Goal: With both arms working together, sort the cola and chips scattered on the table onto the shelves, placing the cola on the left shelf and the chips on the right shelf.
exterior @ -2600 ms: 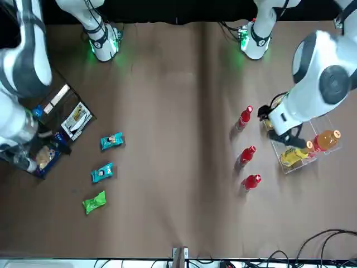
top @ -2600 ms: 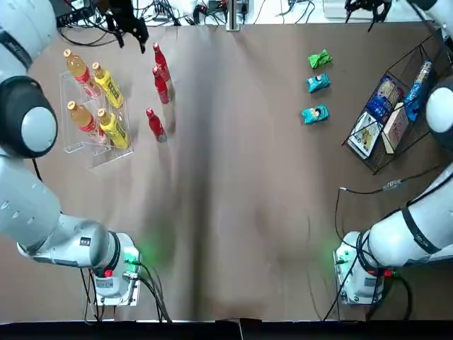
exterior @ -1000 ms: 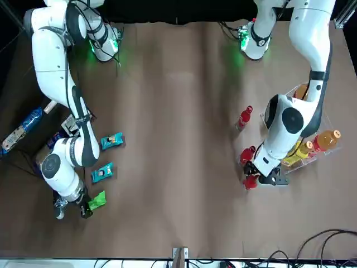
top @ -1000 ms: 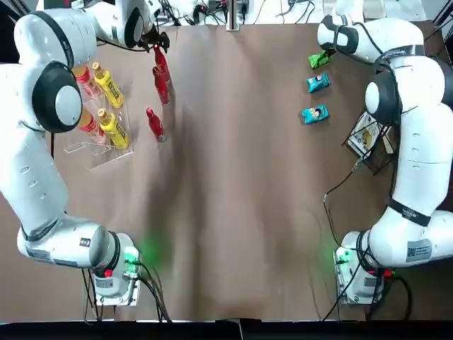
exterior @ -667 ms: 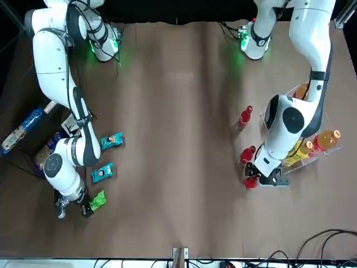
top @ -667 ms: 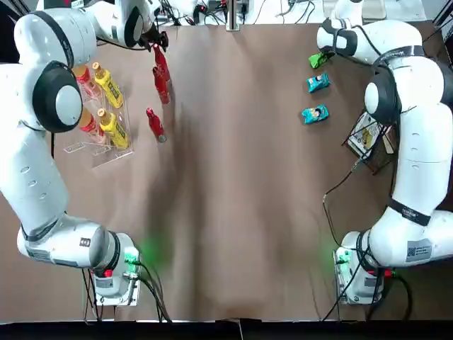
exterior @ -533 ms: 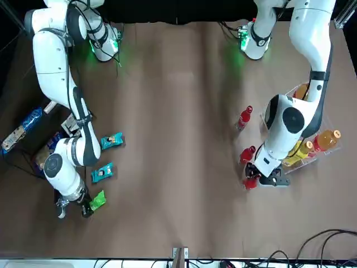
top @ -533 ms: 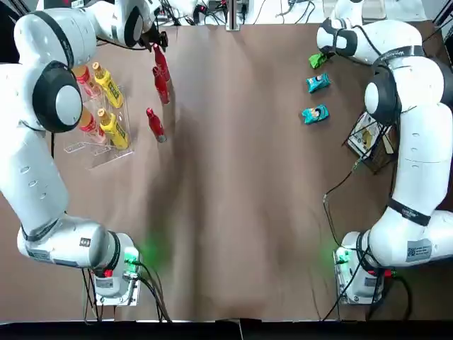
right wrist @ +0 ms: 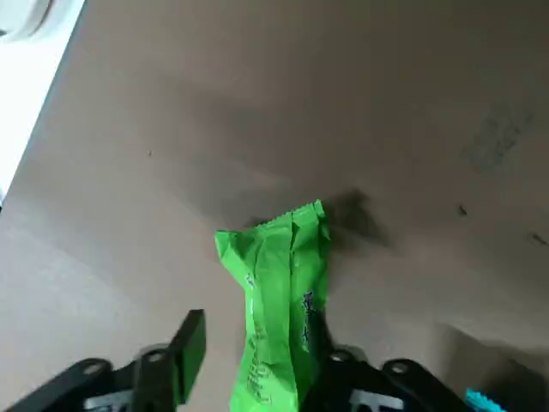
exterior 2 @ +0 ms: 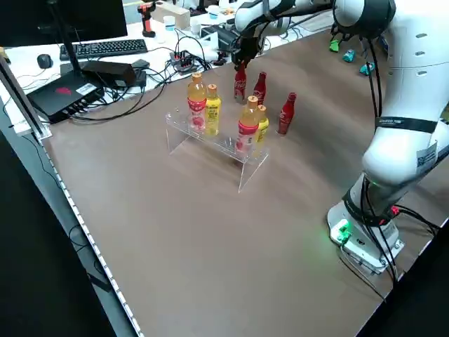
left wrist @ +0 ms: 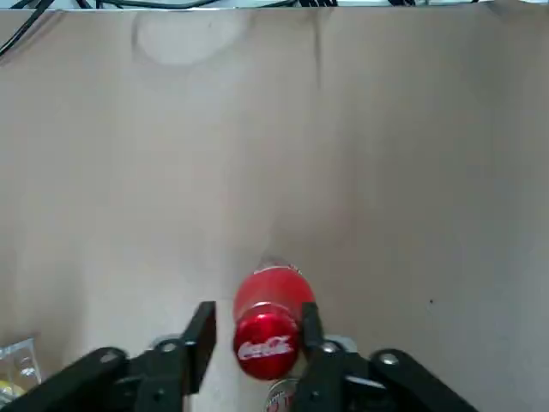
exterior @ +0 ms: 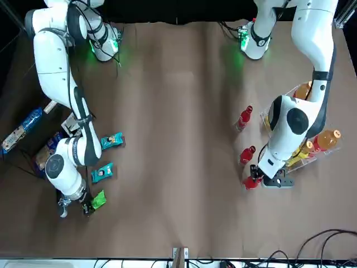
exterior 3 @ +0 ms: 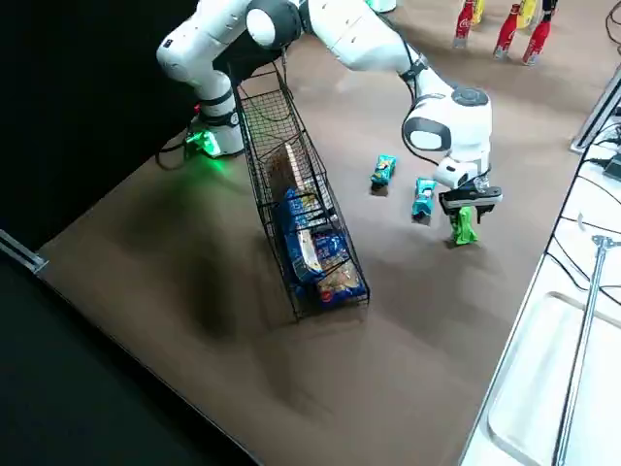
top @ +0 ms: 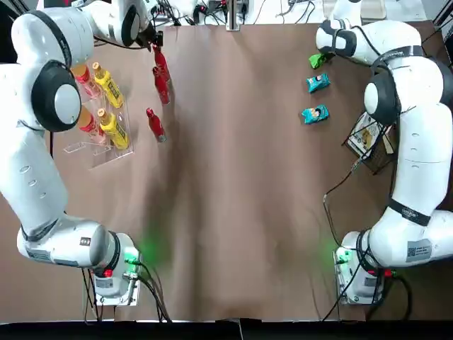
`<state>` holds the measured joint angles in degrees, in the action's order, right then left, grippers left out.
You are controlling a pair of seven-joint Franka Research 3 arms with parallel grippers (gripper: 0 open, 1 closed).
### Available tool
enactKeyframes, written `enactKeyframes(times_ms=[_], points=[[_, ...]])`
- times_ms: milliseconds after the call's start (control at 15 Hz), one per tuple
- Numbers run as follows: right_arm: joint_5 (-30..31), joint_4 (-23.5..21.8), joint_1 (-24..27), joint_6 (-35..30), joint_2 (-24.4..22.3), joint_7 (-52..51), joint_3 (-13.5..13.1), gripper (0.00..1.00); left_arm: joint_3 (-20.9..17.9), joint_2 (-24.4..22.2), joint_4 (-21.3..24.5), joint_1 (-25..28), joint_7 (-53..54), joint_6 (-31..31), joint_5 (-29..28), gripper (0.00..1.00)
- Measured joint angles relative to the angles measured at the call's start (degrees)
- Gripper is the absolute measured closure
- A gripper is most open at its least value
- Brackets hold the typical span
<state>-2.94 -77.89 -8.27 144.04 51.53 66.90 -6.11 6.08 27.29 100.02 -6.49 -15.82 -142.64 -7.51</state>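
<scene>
Lg brown tabletop [top: 233,212]; white desk [exterior 2: 151,42] w/ monitor [exterior 2: 70,28], kbd [exterior 2: 105,48], mouse [exterior 2: 44,61]; blk backdrop [exterior 3: 87,107].

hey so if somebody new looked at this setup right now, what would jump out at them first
Probably the two big white arms: the left gripper has its fingers open around the red bottle farthest from the bases, and the right gripper is open at the green packet. Next, likely the orange and yellow drink bottles on the clear rack at the robot's left.
</scene>
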Motion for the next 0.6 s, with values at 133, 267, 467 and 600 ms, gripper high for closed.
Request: enactKeyframes(times_ms=[133, 267, 467, 600], points=[[1.1, -0.1, -0.1, 0.0, 0.0, 0.0, 0.0, 0.59, 0.0, 0.0, 0.0, 0.3, -1.0, 0.0, 0.0, 0.56], [1.3, -0.1, -0.1, 0.0, 0.0, 0.0, 0.0, 0.74, 0.0, 0.0, 0.0, 0.3, -1.9, 0.0, 0.0, 0.57], [1.4, -0.1, 0.0, -0.2, -0.2, 0.0, -0.1, 0.97, 0.0, 0.0, 0.0, 0.3, -2.7, 0.0, 0.0, 0.58], [1.6, -0.1, -0.1, -2.7, -1.1, 0.0, -0.1, 0.97, 0.1, 0.0, 0.0, 0.2, -4.7, 0.1, 0.0, 0.63]])
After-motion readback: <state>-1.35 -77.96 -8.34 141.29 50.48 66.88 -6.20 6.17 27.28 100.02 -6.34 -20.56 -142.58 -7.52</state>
